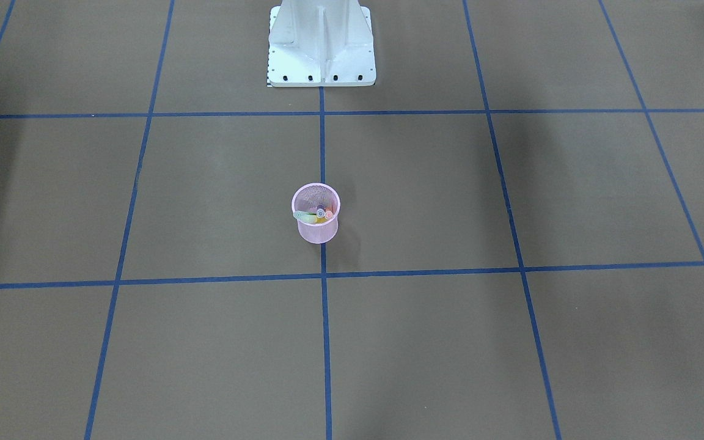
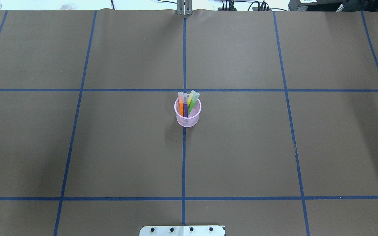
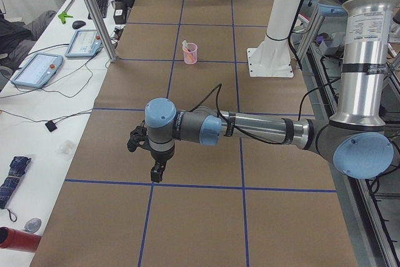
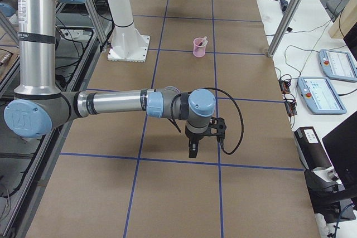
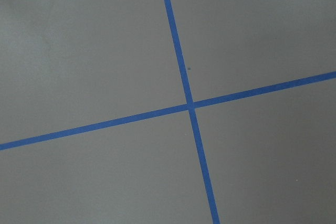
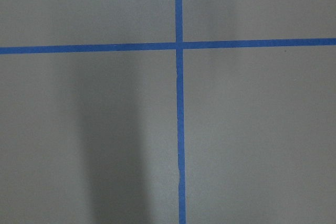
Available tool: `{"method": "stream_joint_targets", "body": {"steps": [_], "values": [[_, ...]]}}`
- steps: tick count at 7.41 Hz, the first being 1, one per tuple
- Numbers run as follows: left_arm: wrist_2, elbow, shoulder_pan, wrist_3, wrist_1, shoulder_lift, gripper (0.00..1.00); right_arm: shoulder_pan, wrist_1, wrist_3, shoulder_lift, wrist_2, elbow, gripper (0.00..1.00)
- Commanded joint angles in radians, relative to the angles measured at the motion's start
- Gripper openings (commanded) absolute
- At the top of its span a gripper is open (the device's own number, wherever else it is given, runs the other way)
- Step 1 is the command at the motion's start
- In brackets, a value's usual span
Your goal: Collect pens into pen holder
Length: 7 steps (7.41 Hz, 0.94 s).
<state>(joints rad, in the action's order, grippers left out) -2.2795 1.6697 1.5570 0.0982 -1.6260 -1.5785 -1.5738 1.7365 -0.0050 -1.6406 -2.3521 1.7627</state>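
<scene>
Open table around one small obstacle

The pen holder [image 2: 189,121] stands alone mid-table, with bare brown paper on every side. The pens [image 2: 185,105] lean over its far rim, crowding the mouth. A white pedestal [image 1: 321,49] rises at the robot's edge and a metal post [image 4: 288,15] at the operators' edge, both well apart from the holder.

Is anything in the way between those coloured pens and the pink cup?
Nothing visible does. The orange pen, purple pen, yellow pen and green pen already stand inside the pink cup.
</scene>
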Motion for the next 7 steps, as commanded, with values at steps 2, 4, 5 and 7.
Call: {"method": "stream_joint_targets", "body": {"steps": [2,4,5,7], "values": [[-0.003,-0.001,0.002,0.003,-0.003,0.014,1.0,0.0,0.0,0.0,0.004,0.001,0.0,1.0],[-0.026,0.01,0.005,0.005,-0.003,0.034,1.0,0.0,0.0,0.0,0.01,0.001,0.0,1.0],[-0.029,0.015,0.005,0.005,-0.003,0.035,1.0,0.0,0.0,0.0,0.012,0.001,0.0,1.0],[-0.029,0.015,0.005,0.003,-0.005,0.034,1.0,0.0,0.0,0.0,0.016,0.001,0.001,1.0]]}}
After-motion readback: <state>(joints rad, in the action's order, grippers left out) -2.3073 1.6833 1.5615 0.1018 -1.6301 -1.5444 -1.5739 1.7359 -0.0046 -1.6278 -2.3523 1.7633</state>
